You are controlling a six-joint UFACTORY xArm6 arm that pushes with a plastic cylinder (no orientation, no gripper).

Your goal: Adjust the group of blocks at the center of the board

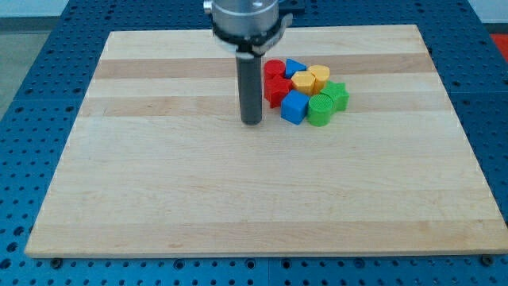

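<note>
The blocks sit bunched together a little above the middle of the pale wooden board (159,199), toward the view's right. A red round block (274,67) is at the top left of the bunch, and a red chunky block (275,89) sits right below it. A small blue triangle block (294,67) is beside the red round one. A yellow heart-like block (319,75) and a yellow flat block (304,82) touch in the middle. A blue cube (294,107) is at the bottom. A green round block (321,110) sits beside it, and a green star-like block (337,94) is at the far right.

The dark rod stands straight up. My tip (252,122) rests on the board just left of the blue cube and below the red chunky block, close but not touching. The arm has no jaws, only this rod. A blue table with holes (40,79) lies around the board.
</note>
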